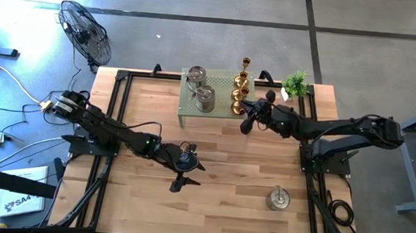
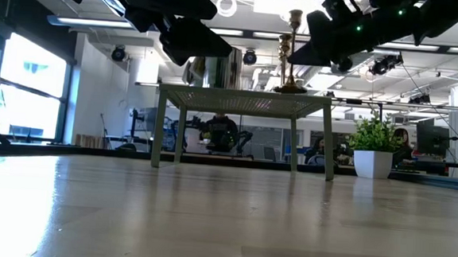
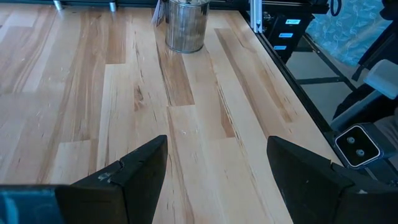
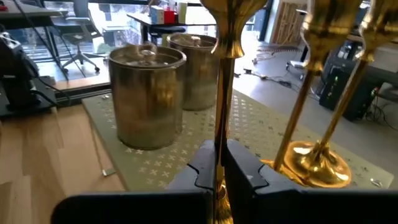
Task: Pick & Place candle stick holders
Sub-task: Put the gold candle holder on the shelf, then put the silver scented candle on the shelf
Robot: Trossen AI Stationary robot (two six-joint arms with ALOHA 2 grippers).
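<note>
My right gripper [image 4: 219, 171] is clamped tight on the thin stem of a gold candle holder [image 4: 221, 81], pinching it low down, right at the near edge of the green stand [image 1: 219, 111]. In the right wrist view the stem runs straight up between my fingers [image 4: 249, 174].

Two more gold holders [image 1: 241, 81] stand on the stand in a row just behind the one I hold; one of them shows in the right wrist view with its round base [image 4: 313, 163] flat on the perforated top. Two squat silver holders [image 1: 200, 86] sit on the stand's left half, close together, upright.

Third silver holder [image 1: 278, 198] is alone on the bare table [image 1: 142, 112], near the front right, well apart from the stand. The left wrist view sees it ahead too [image 3: 185, 25].

My left gripper [image 3: 214, 168] hangs over the table's front middle, fingers spread, nothing between them.

Potted plant [image 1: 295, 83] sits at the back right corner, just beside the stand. Fan [image 1: 85, 31] is on the floor beyond the back left corner.
</note>
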